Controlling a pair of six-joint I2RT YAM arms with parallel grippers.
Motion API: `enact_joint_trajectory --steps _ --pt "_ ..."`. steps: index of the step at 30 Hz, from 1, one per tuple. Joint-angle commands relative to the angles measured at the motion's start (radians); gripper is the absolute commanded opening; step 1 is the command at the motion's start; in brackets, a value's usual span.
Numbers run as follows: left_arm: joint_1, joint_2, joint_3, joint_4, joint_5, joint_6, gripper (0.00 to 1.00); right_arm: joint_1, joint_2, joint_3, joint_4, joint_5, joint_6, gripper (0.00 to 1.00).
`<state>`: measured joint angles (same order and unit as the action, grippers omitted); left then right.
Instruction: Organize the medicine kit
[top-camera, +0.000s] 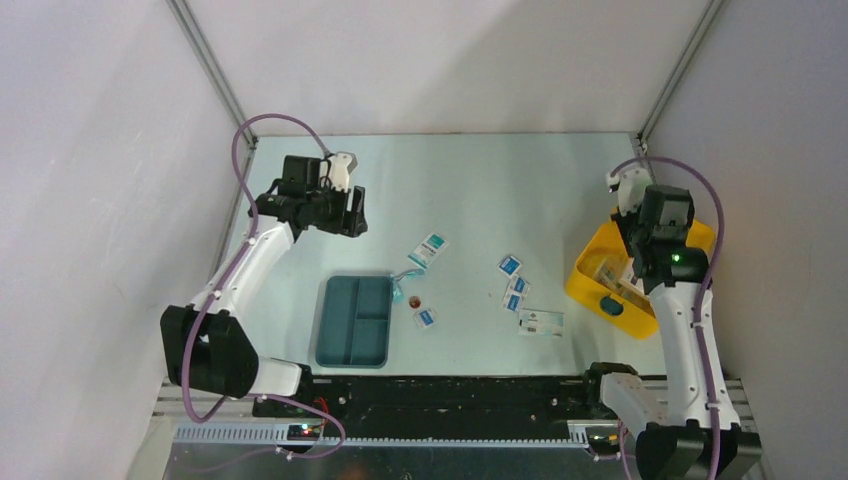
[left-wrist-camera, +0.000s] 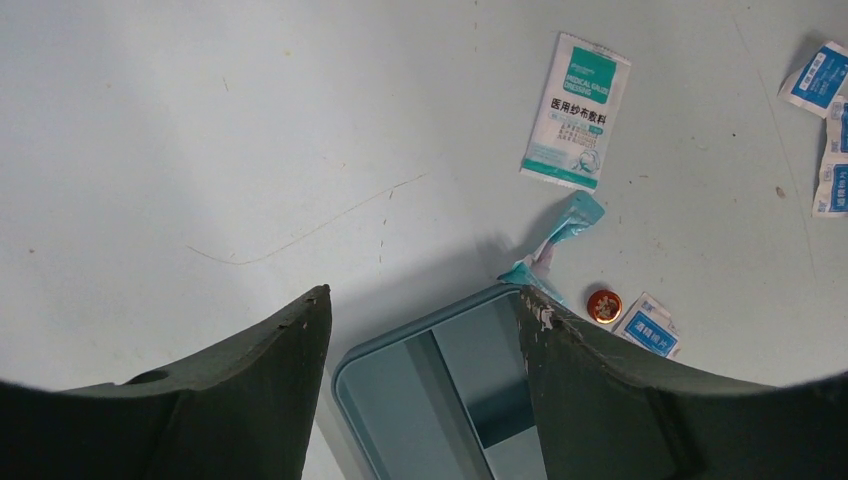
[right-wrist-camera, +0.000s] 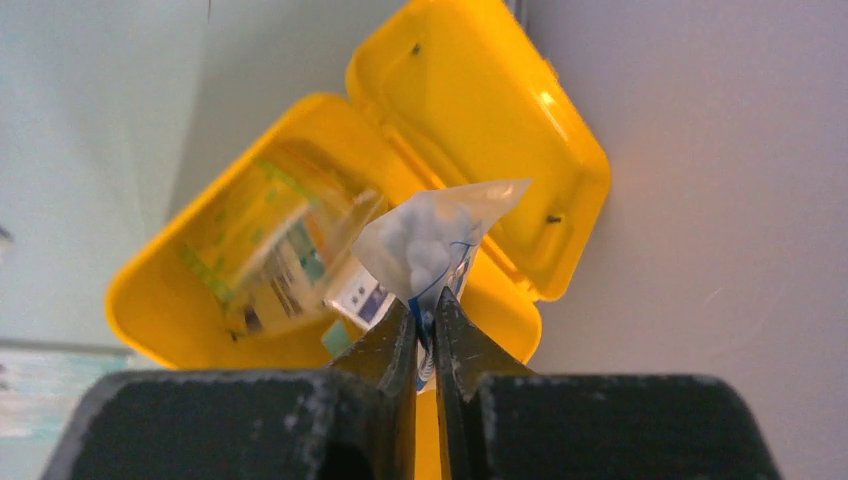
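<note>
The medicine kit (right-wrist-camera: 480, 110) sits at the right edge of the table (top-camera: 480, 180), close against the right wall, its lid swung open and packets showing inside the yellow base. Directly above it the right gripper (right-wrist-camera: 425, 312) is clenched on a clear bag of cotton balls (right-wrist-camera: 430, 235), pinching the bag's lower edge between its 2 nearly closed fingers. Toward the middle of the table lie several small blue-and-white packets (top-camera: 510, 265), a white-and-green gauze dressing packet (left-wrist-camera: 577, 110), a crumpled teal wrapper (left-wrist-camera: 568, 222) and 1 small red-lidded tin (left-wrist-camera: 604, 305). A divided teal tray (top-camera: 353, 320) lies left of centre, near the front edge. The left gripper (left-wrist-camera: 422, 298) hangs over the table beyond the tray's far end, released, jaws wide apart with nothing between them.
</note>
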<state>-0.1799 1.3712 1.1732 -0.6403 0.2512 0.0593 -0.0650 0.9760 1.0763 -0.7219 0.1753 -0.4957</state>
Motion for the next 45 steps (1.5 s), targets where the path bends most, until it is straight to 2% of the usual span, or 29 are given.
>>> enact_joint_trajectory --steps 1,6,21,23,29,34,36,39,45 --pt "0.006 0.007 0.047 0.005 0.028 -0.013 0.73 -0.013 -0.072 -0.130 0.001 0.017 -0.202 0.09" --pt "0.006 0.011 0.054 0.005 0.032 -0.014 0.73 -0.013 -0.129 -0.242 0.038 0.034 -0.343 0.08" --pt "0.006 0.019 0.048 0.002 0.036 -0.015 0.73 -0.013 -0.041 -0.266 -0.077 -0.061 -0.404 0.13" --pt "0.006 0.019 0.050 0.002 0.037 -0.016 0.73 -0.013 -0.048 -0.268 -0.115 -0.106 -0.448 0.16" --pt "0.007 0.018 0.051 -0.001 0.039 -0.018 0.73 -0.013 -0.100 -0.283 -0.147 -0.144 -0.561 0.35" --pt "0.006 0.014 0.052 -0.002 0.041 -0.020 0.73 -0.013 -0.092 -0.281 -0.146 -0.094 -0.604 0.41" --pt "0.007 0.013 0.052 -0.004 0.039 -0.020 0.73 -0.015 -0.094 -0.264 -0.115 -0.077 -0.577 0.43" --pt "0.006 0.016 0.049 -0.004 0.041 -0.022 0.73 -0.025 -0.087 -0.211 -0.072 -0.112 -0.483 0.51" --pt "0.006 0.020 0.039 -0.005 0.037 -0.004 0.73 -0.031 0.012 -0.129 -0.044 -0.162 -0.218 0.55"
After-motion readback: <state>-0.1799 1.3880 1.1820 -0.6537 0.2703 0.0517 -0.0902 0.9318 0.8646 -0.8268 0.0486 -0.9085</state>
